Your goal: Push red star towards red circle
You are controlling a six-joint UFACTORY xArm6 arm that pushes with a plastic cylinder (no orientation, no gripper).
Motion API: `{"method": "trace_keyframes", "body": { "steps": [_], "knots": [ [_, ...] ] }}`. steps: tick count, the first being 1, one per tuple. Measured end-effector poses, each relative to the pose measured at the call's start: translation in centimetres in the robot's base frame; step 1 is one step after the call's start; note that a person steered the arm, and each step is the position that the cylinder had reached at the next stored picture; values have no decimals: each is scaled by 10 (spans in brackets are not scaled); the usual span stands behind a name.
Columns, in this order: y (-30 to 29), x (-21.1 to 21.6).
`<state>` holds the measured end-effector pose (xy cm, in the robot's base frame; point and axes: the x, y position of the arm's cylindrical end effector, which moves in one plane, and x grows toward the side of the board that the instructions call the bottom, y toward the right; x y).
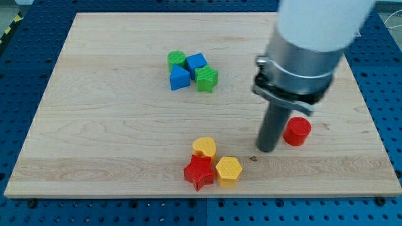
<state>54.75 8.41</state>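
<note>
The red star lies near the view's bottom centre of the wooden board. It touches a yellow block above it and a yellow hexagon on its right. The red circle sits to the right, a little higher. My tip rests on the board just left of the red circle, close to it, and well right of the red star.
A cluster of two green blocks and two blue blocks sits at the upper middle. The arm's grey and white body hangs over the board's upper right.
</note>
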Motion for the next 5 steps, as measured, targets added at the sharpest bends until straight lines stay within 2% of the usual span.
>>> {"method": "trace_keyframes", "body": {
  "steps": [2,3,5],
  "knots": [
    [-124,-27],
    [-184,-27],
    [-189,48]
  ]
}}
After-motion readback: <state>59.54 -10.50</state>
